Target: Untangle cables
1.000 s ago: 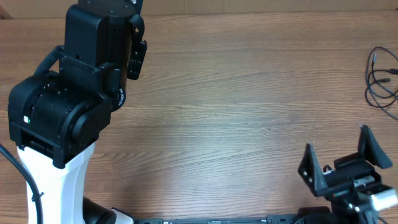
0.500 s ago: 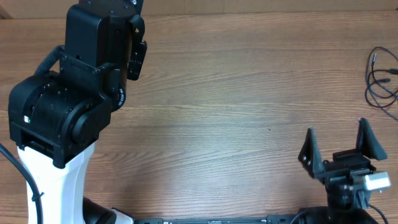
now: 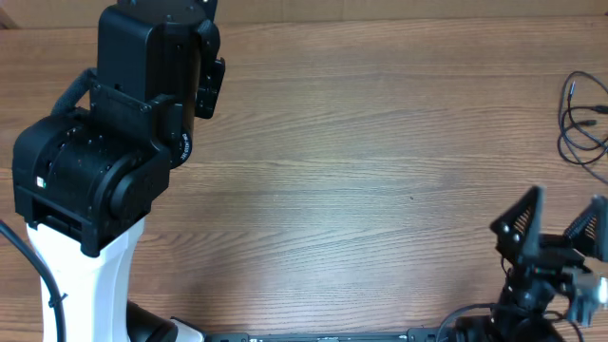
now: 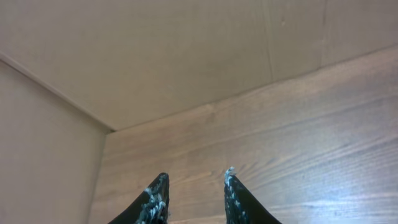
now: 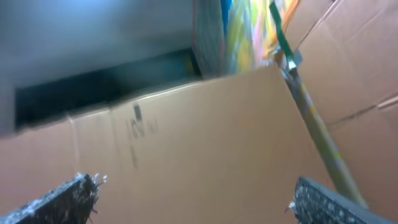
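Right gripper [image 3: 556,223] is open wide with empty jaws, sitting over the near right part of the table [image 3: 380,142] and tilted upward. In its wrist view the fingers [image 5: 81,193] show only at the lower corners, and between them is a blurred cardboard wall [image 5: 217,124]. Above the cardboard are a dark gap and some coloured stuff; can't tell what it is. Cables [image 3: 578,119] lie on the table beyond the right gripper and well apart from it, at the far right edge. They are thin black loose loops with small plug ends, partly cut off by the frame. Neither gripper touches them. Left gripper [image 4: 196,177] is partly open, with a narrow gap between the fingers and nothing held. It points at bare wood, with cardboard ahead of it and more to its left, the two meeting in a corner. Overhead shows the right gripper at the lower right and the left arm [image 3: 104,161], bulky black on a white base at the far left, with its gripper hidden under it. From that arm the cables are far off to the right, across the table.
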You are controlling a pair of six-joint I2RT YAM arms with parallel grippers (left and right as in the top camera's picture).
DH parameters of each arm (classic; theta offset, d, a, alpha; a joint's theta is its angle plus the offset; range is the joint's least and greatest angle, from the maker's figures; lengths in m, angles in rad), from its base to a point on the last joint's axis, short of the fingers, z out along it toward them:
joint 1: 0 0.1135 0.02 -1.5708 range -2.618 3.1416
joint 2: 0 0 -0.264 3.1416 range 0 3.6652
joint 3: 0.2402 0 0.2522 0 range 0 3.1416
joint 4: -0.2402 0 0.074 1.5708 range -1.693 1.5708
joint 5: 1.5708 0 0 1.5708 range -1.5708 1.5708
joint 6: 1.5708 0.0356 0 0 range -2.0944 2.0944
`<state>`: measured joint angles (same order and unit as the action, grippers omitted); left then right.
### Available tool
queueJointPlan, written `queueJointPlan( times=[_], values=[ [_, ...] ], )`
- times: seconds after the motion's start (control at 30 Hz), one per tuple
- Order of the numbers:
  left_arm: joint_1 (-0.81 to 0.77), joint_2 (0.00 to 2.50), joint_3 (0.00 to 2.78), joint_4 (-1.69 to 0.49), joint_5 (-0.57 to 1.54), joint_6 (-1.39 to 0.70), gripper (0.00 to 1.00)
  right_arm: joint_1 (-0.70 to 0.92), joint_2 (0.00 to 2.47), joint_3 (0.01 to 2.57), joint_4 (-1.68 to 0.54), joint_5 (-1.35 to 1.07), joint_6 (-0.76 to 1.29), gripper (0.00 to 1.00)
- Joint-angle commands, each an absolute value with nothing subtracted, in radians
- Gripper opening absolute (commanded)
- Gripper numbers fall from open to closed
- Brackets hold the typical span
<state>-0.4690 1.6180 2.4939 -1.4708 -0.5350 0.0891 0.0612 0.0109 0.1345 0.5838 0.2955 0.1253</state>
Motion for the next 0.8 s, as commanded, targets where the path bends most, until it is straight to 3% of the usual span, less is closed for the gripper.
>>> queueJointPlan(
  times=[0.0, 0.07, 0.23, 0.77],
  values=[
    [-0.464, 1.616, 2.502, -1.485, -0.527, 0.101, 0.28, 0.066, 0.007, 0.041, 0.744, 0.245, 0.183, 1.0],
    [-0.464, 1.616, 2.502, -1.493, -0.527, 0.101, 0.28, 0.066, 0.007, 0.007, 0.83, 0.196, 0.176, 1.0],
    [-0.464, 1.616, 2.502, -1.496, -0.527, 0.101, 0.28, 0.066, 0.007, 0.009, 0.786, 0.105, 0.094, 1.0],
    [-0.464, 1.616, 2.502, -1.492, -0.527, 0.107, 0.26, 0.065, 0.007, 0.009, 0.21, -0.008, 0.071, 1.0]
  ],
)
